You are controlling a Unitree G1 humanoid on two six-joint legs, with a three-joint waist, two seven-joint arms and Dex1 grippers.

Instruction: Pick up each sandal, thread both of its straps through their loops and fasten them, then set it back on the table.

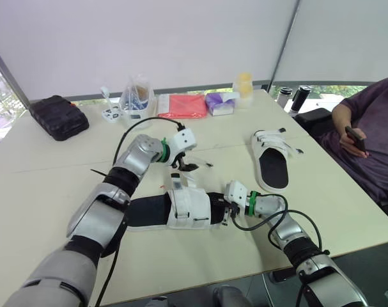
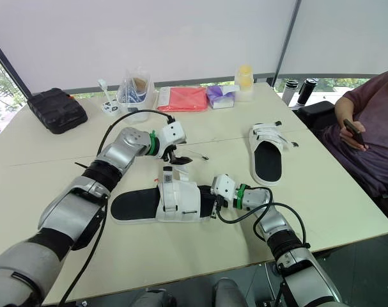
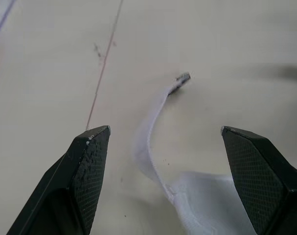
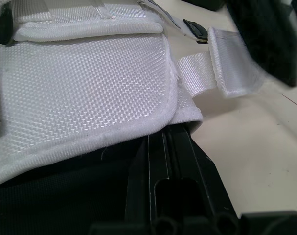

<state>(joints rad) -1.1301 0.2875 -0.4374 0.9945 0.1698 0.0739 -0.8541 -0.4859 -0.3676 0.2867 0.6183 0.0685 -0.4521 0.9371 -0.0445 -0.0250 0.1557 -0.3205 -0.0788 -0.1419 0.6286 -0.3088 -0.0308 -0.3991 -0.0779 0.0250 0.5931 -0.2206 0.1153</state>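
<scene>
Holding left fingers (image 3: 89, 171) spread wide and empty, either side of the loose strap (image 3: 155, 122) curling up from the near sandal (image 1: 181, 208), flat on the bench (image 1: 46, 192). Reaching forward with left forearm (image 1: 139, 157), elbow bent. Resting right wrist (image 1: 251, 203) by that sandal's right-hand end; cannot tell its grip. Showing second sandal (image 1: 273, 160) farther right, well apart.

Head stereo pair: looks fwd & down over the table (image 1: 40, 192) from above, mid-range; both eyes share the same scene, slightly offset. L wrist cam: faces down past the left hand (image 3: 164, 131), v. close to a loose strap (image 3: 142, 149). R wrist cam: low, side-on, v. near the sandal (image 4: 84, 78) upper.
</scene>
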